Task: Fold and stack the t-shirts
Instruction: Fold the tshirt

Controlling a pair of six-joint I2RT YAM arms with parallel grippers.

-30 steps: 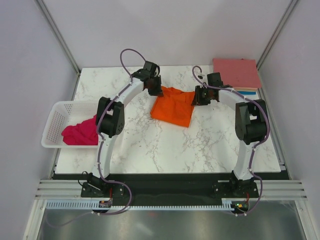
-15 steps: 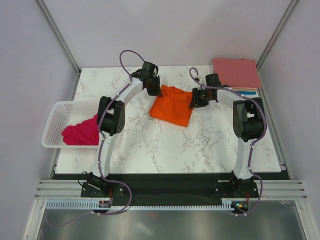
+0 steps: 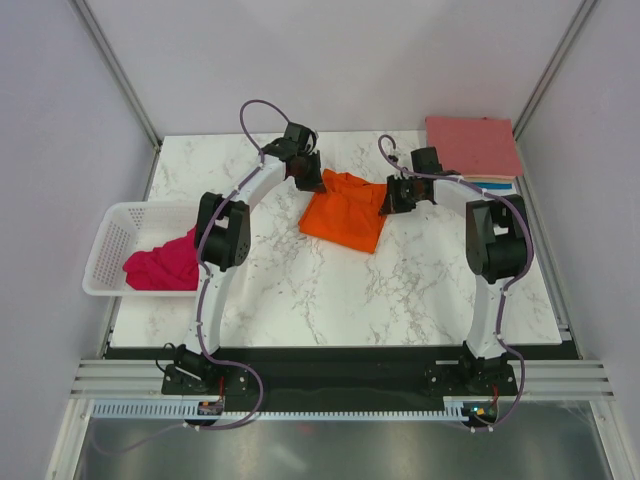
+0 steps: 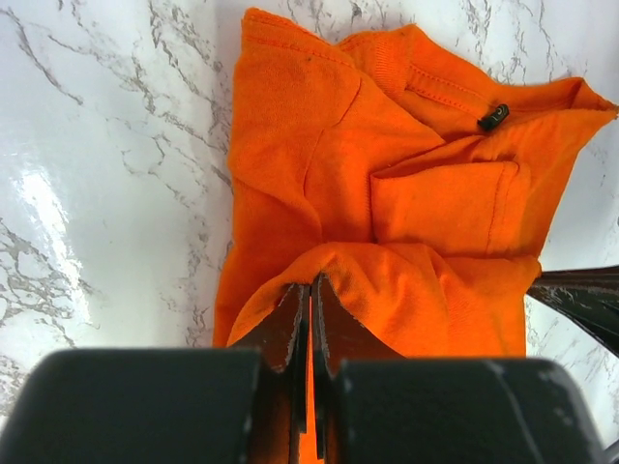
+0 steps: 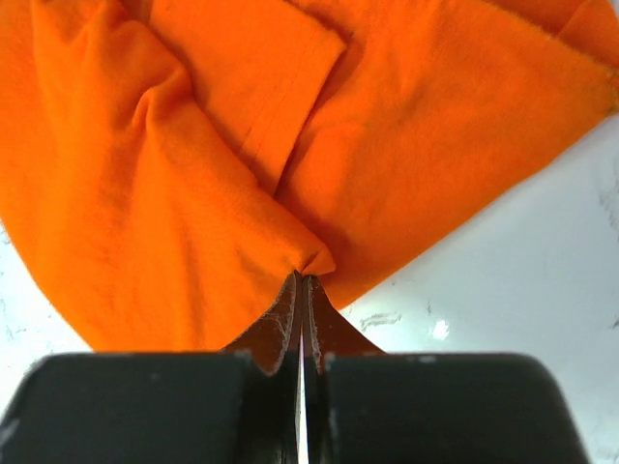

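Note:
A bright orange t-shirt (image 3: pixel 345 215) lies crumpled at the back middle of the marble table (image 3: pixel 330 290). My left gripper (image 3: pixel 310 180) is shut on a fold at its left upper edge; the left wrist view has cloth (image 4: pixel 387 193) pinched between the jaws (image 4: pixel 311 282). My right gripper (image 3: pixel 390 195) is shut on the shirt's right edge, a tuck of orange cloth (image 5: pixel 193 174) caught at its tips (image 5: pixel 303 275). A magenta-pink t-shirt (image 3: pixel 160 262) is bunched in the white basket (image 3: pixel 110 235). Folded salmon-pink t-shirt (image 3: pixel 472 146) tops a stack at the back right, a blue edge (image 3: pixel 497 184) under it.
The white basket stands on the table's left side, jutting over the edge. The folded stack fills the back right corner. Grey walls and metal frame posts close in the table on three sides. Bare marble stretches in front of the orange shirt.
My right gripper has closed onto the orange shirt's right edge, after shifting slightly left toward it. The left gripper keeps its hold and has barely moved.

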